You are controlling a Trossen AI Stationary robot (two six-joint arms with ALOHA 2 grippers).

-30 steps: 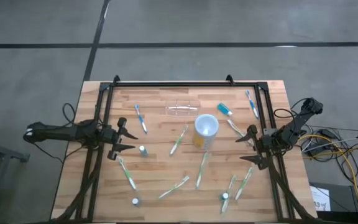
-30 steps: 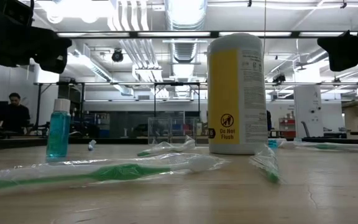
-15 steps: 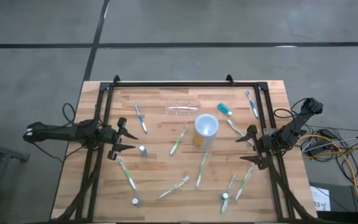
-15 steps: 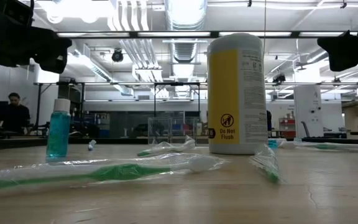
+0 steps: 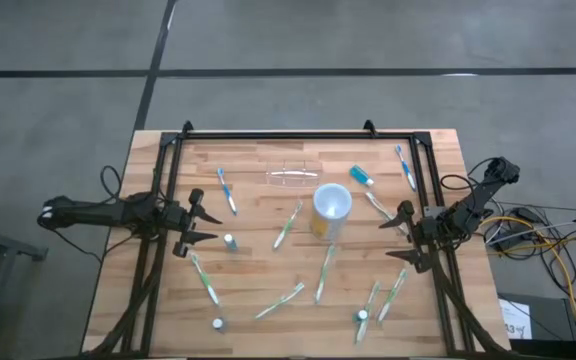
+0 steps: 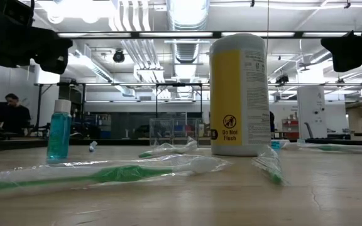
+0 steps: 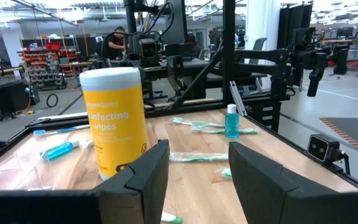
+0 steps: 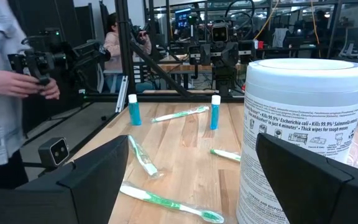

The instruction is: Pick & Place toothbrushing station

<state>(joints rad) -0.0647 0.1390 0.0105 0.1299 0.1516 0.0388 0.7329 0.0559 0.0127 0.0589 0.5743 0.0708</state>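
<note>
The toothbrushing station is lying near the bench's twelve o'clock edge, just beyond the yellow canister at about eleven o'clock of it. It is looking thin, light, stiff and slippery, so I am judging that a gentle pinch over one wall is best. The left hand is waiting at nine o'clock, the right hand at three o'clock, both standing open and holding nothing.
</note>
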